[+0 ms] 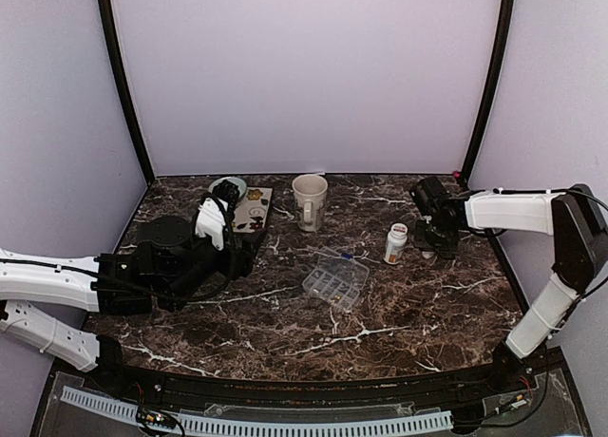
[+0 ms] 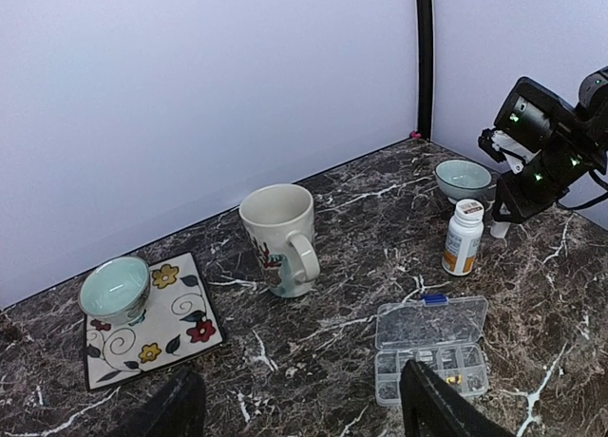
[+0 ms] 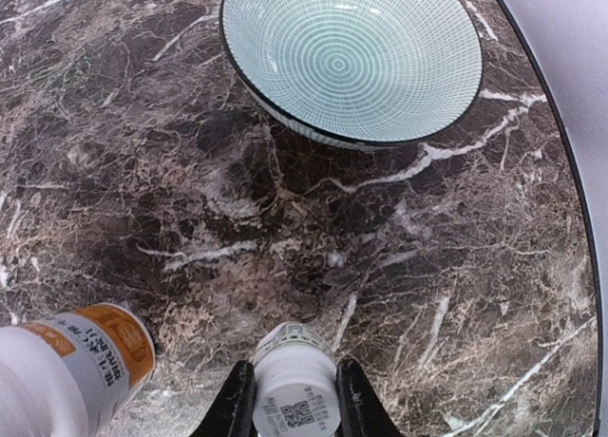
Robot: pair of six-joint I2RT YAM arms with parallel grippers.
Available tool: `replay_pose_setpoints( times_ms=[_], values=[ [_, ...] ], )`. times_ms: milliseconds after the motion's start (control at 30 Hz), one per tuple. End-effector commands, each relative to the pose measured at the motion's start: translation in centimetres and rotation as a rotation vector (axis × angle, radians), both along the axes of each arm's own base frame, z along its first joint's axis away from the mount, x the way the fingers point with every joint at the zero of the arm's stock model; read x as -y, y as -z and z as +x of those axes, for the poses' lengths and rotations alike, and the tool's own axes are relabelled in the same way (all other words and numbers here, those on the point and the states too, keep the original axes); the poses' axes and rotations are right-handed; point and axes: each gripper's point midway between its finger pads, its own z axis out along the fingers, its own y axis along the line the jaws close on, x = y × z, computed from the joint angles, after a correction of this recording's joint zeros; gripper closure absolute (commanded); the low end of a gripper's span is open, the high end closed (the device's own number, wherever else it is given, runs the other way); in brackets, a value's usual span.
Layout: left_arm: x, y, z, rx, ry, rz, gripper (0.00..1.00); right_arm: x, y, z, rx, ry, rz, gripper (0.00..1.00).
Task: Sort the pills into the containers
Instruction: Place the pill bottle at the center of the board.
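Observation:
The clear pill-organizer tray (image 1: 335,280) (image 2: 429,369) lies mid-table with its lid folded back flat. A small yellowish pill (image 2: 455,379) shows in one compartment. My left gripper (image 2: 299,380) (image 1: 237,252) hovers open to the left of the tray, nothing between its fingers. My right gripper (image 3: 294,391) (image 1: 434,239) is shut on a small white vial (image 3: 294,385) with a printed code, held just over the tabletop. A white pill bottle (image 1: 395,243) (image 3: 76,370) (image 2: 463,237) with an orange label stands just beside it.
A cream mug (image 1: 310,201) (image 2: 280,237) stands at the back centre. A pale green bowl (image 2: 114,290) sits on a flowered plate (image 2: 180,328) (image 1: 255,209) at the back left. Another pale green bowl (image 3: 351,52) (image 2: 464,179) lies beyond the right gripper, near the right wall.

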Motion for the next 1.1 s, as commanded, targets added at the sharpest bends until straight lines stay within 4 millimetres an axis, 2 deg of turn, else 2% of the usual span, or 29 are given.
replay_pose_setpoints(
  times_ms=[0, 133, 467, 733, 1067],
  values=[
    [0.0, 0.1, 0.1, -0.001, 0.0, -0.024, 0.28, -0.4, 0.4, 1.6, 0.009, -0.007, 0.034, 1.0],
    [0.0, 0.1, 0.2, -0.002, 0.002, -0.024, 0.28, -0.6, 1.0, 1.8, -0.002, -0.008, 0.045, 1.0],
    [0.2, -0.1, 0.2, 0.0, 0.009, -0.029, 0.28, -0.5, 1.5, 1.7, -0.021, -0.006, 0.056, 0.78],
    [0.3, -0.4, 0.1, 0.003, 0.014, -0.035, 0.28, -0.4, 1.8, 1.4, -0.032, 0.0, 0.062, 0.66],
    [0.0, -0.4, 0.1, 0.0, 0.011, -0.037, 0.28, -0.2, 1.3, 1.2, -0.024, 0.011, 0.071, 0.61]
  ],
)
